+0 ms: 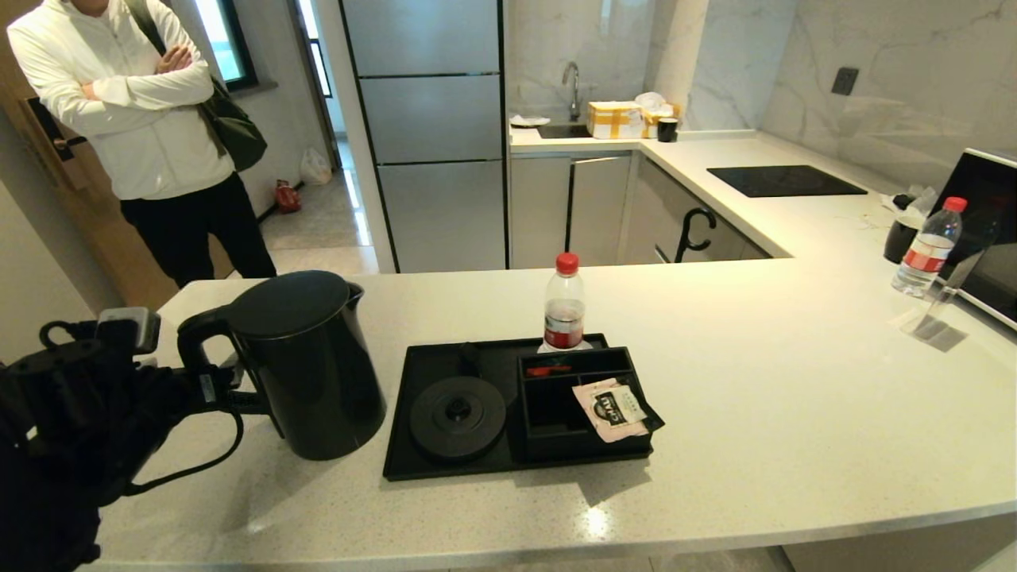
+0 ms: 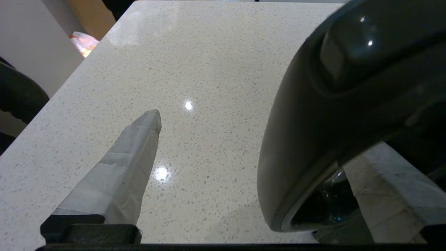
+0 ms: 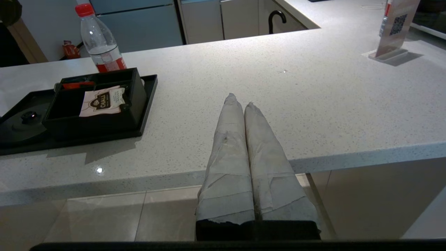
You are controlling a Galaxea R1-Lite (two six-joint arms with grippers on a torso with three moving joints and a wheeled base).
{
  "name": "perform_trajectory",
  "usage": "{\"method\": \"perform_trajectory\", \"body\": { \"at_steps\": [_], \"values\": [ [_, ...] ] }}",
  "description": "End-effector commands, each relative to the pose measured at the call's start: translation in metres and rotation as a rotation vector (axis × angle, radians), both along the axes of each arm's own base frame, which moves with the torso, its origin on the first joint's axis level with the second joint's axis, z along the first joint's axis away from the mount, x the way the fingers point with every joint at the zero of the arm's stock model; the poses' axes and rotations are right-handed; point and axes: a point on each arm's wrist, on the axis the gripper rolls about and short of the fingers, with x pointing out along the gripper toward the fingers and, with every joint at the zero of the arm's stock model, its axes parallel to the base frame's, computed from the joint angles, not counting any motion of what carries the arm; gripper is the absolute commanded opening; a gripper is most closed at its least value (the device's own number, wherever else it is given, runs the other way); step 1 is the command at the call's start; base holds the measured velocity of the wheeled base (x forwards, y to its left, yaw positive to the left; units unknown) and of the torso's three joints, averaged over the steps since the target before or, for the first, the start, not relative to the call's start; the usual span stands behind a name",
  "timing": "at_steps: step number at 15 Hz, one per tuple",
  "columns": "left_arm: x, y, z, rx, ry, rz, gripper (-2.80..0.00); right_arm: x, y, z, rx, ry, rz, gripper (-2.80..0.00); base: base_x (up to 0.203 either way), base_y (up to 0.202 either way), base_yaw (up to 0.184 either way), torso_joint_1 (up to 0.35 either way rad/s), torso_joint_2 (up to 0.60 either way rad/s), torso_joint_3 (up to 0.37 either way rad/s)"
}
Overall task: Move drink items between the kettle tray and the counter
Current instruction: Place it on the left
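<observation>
**Mia:** Where was the kettle [image 1: 306, 361]?

**Ben:** It stood on the pale speckled tabletop [image 1: 755, 381], just beside the black tray [image 1: 401, 457] and not on it. The kettle was tall and dull black, with a flat lid and a loop handle [image 1: 199, 342]. The handle pointed at the left claw [image 1: 226, 381].

**Mia:** Was the left claw pinching it?

**Ben:** No. Its two taped fingers [image 2: 122, 174] were spread wide. In the left wrist view the curved handle sat between them, with a wide gap to the finger that showed best.

**Mia:** What about the tray?

**Ben:** It lay past the kettle, on the far side from the left claw. It was flat and black, with a round kettle base [image 1: 457, 417] and boxy little parts [image 1: 556, 397]. A pink tea sachet [image 1: 613, 409] leaned on one of them.

**Mia:** And the bottle [image 1: 564, 306]?

**Ben:** It was small and clear, with a red cap and a red label. It stood up straight at the back edge of the tray. I could not tell whether it was on the tray or just behind it.

**Mia:** And the right claw [image 3: 238, 101]?

**Ben:** Its fingers were pressed together with nothing in them. It hung at the front edge of the tabletop, well apart from the tray.
</observation>
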Motion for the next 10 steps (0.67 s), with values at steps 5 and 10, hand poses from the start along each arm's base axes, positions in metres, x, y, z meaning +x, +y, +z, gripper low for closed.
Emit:
{"method": "perform_trajectory", "body": {
  "at_steps": [5, 10],
  "values": [
    [-0.013, -0.003, 0.006, 0.003, -0.013, -0.001, 0.0, 0.003, 0.0, -0.009, 0.0, 0.033, -0.001, -2.8, 0.0, 0.0, 0.0, 0.0, 0.0, 0.0],
    [-0.026, -0.005, 0.007, 0.0, -0.005, -0.002, 0.0, 0.003, 0.0, -0.009, 0.0, 0.033, -0.001, -2.8, 0.0, 0.0, 0.0, 0.0, 0.0, 0.0]
  ]
}}
